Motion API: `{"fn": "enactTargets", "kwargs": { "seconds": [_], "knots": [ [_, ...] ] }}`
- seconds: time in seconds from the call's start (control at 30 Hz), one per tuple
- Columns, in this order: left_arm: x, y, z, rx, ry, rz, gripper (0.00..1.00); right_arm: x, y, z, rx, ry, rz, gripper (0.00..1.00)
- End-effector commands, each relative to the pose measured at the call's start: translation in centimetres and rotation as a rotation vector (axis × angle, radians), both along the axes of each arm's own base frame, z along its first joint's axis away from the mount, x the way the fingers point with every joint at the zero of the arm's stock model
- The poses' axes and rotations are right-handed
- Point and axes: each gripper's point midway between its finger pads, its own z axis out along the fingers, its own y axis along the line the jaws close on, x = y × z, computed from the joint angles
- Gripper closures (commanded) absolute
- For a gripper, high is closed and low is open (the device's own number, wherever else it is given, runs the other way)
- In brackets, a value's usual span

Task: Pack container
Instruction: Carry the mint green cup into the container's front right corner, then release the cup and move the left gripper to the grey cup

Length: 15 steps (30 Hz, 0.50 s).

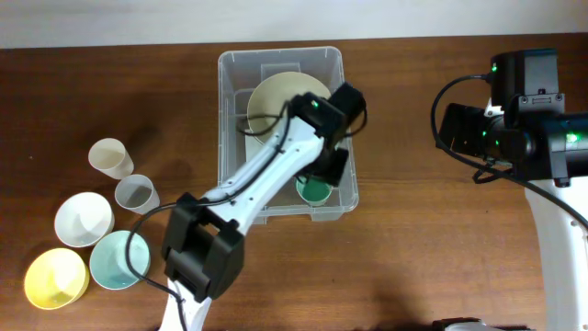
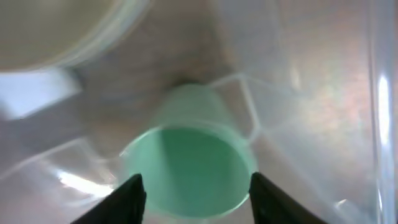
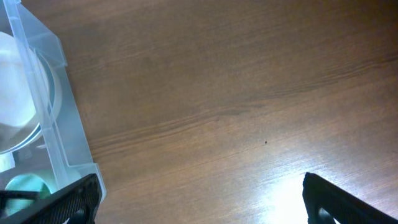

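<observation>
The clear plastic container (image 1: 226, 119) stands at the middle back of the table. It holds a cream bowl (image 1: 276, 99) at the far end and a green cup (image 1: 315, 191) at the near right corner. My left gripper (image 1: 323, 170) reaches down inside the container. In the left wrist view its fingers (image 2: 194, 196) are open on either side of the green cup (image 2: 193, 168), which rests on the container floor, mouth towards the camera. My right gripper (image 3: 199, 199) is open and empty over bare table, right of the container's wall (image 3: 62, 124).
Left of the container stand a cream cup (image 1: 110, 158), a grey cup (image 1: 136, 194), a white bowl (image 1: 84, 221), a teal bowl (image 1: 119, 260) and a yellow bowl (image 1: 56, 278). The right arm (image 1: 514, 129) hovers at the right of the table.
</observation>
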Motion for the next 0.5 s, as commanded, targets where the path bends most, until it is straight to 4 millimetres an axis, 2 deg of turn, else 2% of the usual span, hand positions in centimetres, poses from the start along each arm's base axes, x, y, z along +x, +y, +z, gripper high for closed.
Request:
{"fn": "enactTargets", "kwargs": {
  "seconds": [0.0, 0.1, 0.17, 0.23, 0.3, 0.37, 0.43, 0.47],
  "knots": [
    [3.6, 5.2, 9.4, 0.012, -0.271, 0.113, 0.4, -0.1, -0.4, -0.3, -0.01, 0.01, -0.009, 0.01],
    [4.9, 10.8, 14.0, 0.028, -0.382, 0.237, 0.27, -0.1, -0.4, -0.3, -0.01, 0.01, -0.009, 0.01],
    [5.3, 14.5, 15.9, 0.029, -0.419, 0.324, 0.23, -0.1, -0.4, -0.3, -0.01, 0.01, -0.009, 0.01],
    [5.5, 19.1, 17.1, 0.042, -0.433, 0.43, 0.19, -0.1, -0.4, -0.3, -0.01, 0.01, -0.009, 0.01],
    [5.3, 23.6, 17.2, 0.066, -0.411, 0.542, 0.18, -0.1, -0.4, -0.3, -0.01, 0.01, -0.009, 0.01],
    [5.0, 26.8, 16.6, 0.074, -0.368, 0.624, 0.16, -0.1, -0.4, -0.3, -0.01, 0.01, -0.009, 0.01],
    [4.6, 30.6, 14.8, 0.089, -0.301, 0.72, 0.16, 0.0, -0.4, -0.3, -0.01, 0.009, -0.009, 0.01],
    [4.3, 31.8, 13.9, 0.101, -0.273, 0.751, 0.16, 0.0, -0.4, -0.2, -0.009, 0.008, -0.009, 0.01]
  ]
}}
